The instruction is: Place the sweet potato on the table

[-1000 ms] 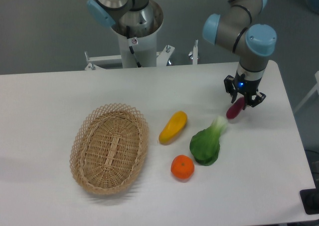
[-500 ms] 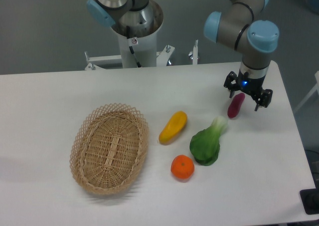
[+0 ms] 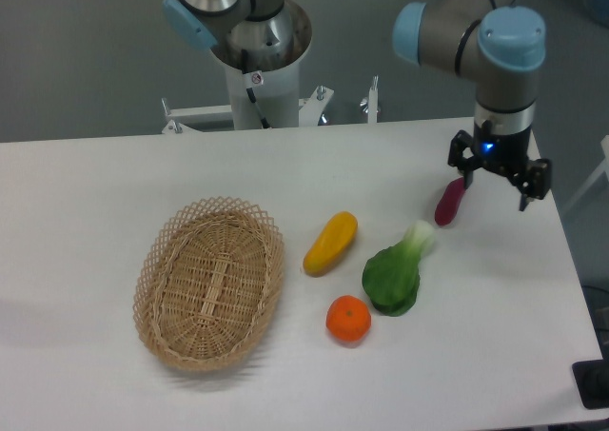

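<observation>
The sweet potato, slim and dark magenta, lies on the white table at the right, just above the green leafy vegetable. My gripper is open and empty. It hangs above and to the right of the sweet potato, clear of it, with one finger near the potato's upper end and the other finger near the table's right edge.
A green bok choy lies just below-left of the sweet potato. A yellow squash and an orange lie mid-table. An oval wicker basket stands at the left. The table's right edge is close to the gripper.
The gripper opened and let go of the sweet potato, which now lies on the table. The gripper then rose and moved to the right, away from it.
</observation>
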{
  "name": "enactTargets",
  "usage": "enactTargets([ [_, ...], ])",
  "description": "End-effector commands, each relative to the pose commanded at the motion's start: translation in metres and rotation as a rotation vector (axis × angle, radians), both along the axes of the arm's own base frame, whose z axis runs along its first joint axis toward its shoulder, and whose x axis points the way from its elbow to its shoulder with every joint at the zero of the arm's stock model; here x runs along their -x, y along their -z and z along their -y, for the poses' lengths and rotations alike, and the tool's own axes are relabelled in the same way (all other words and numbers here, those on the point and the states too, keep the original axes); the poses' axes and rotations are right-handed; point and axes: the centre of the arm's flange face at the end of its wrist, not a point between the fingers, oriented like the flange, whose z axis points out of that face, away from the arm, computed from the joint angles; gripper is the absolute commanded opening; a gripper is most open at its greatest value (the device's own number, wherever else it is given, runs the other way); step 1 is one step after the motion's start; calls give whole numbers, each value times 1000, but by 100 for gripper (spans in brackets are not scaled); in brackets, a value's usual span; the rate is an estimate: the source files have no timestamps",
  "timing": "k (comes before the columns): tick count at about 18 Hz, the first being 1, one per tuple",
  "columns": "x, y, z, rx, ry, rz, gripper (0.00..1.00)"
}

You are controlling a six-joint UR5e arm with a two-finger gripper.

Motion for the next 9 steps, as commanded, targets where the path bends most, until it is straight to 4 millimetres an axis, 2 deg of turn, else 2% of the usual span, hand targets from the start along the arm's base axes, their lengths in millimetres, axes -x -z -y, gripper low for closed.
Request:
enactTargets([
  [2,6,-24,3,26,41,37,100],
  [4,16,-43,22,62,84,84,100],
  [7,25,-53,49,80,139,104,100],
  [9,28,-52,67,56,187,118,100],
])
